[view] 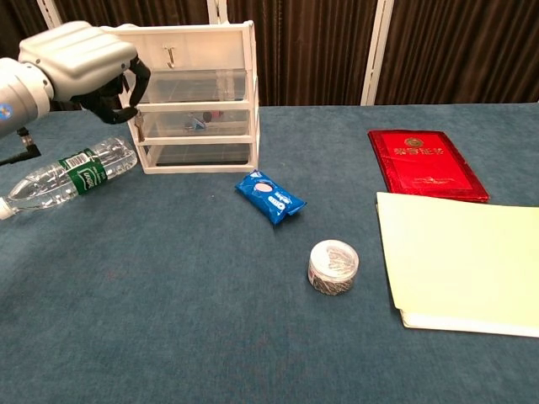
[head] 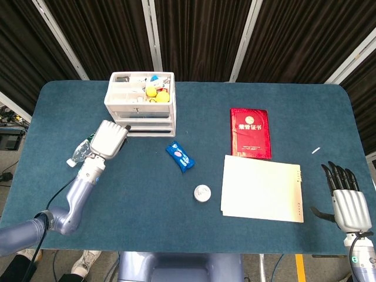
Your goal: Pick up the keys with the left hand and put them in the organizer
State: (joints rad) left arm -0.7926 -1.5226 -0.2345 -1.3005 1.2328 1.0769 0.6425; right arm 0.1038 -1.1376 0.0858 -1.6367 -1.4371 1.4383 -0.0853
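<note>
My left hand [head: 109, 138] hangs in the air just left of the white drawer organizer [head: 144, 118], level with its upper drawers in the chest view. The hand [view: 84, 66] pinches the keys [view: 133, 113] at its fingertips; most of their length dangles below the fingers, beside the organizer's [view: 194, 38] left wall. The organizer's open top tray holds yellow and other small items. My right hand [head: 344, 202] hangs in the air at the table's front right edge, fingers spread, holding nothing.
A clear water bottle [view: 72, 172] lies on its side below the left hand. A blue snack packet [head: 180, 157], a round tin [head: 202, 192], a red booklet [head: 250, 133] and a pale folder [head: 261, 188] lie toward the middle and right.
</note>
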